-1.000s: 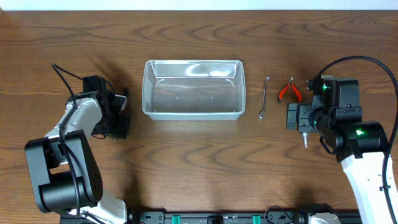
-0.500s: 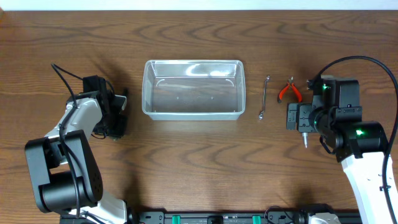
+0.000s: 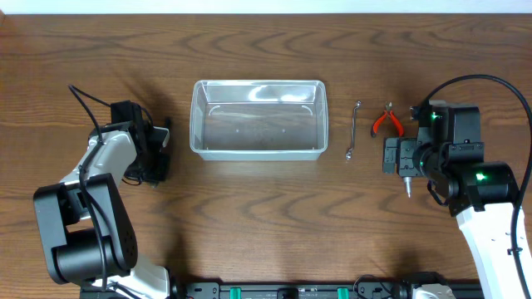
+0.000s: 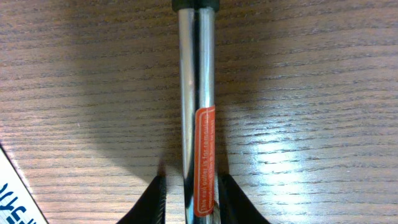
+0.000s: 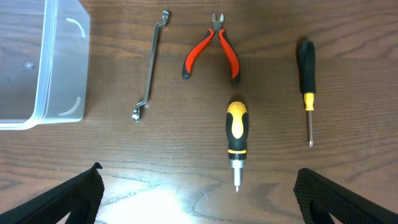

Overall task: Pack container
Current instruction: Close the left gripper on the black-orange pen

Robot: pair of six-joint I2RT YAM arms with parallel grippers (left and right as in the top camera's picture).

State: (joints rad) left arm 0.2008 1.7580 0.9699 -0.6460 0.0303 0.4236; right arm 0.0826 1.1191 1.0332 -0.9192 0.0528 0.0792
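The container (image 3: pixel 258 154) is a clear plastic tub at the table's middle, and its corner (image 5: pixel 59 62) shows in the right wrist view. My left gripper (image 3: pixel 156 166) is low at the table's left. In its wrist view a shiny steel bar with an orange label (image 4: pixel 196 74) runs between the jaws of the left gripper (image 4: pixel 191 186), which stand close on either side of it, not yet shut on the bar. My right gripper (image 3: pixel 397 156) hovers open right of the tub. Its wide-spread jaws (image 5: pixel 199 173) hold nothing.
Right of the tub lie a bent steel wrench (image 5: pixel 148 68), red-handled cutters (image 5: pixel 211 53), a stubby yellow-and-black screwdriver (image 5: pixel 236 134) and a slim black-handled screwdriver (image 5: pixel 306 81). A blue-and-white box edge (image 4: pixel 12 199) shows beside the left gripper.
The left gripper's jaws have drawn together around the steel bar. The right arm and the tools have stayed put.
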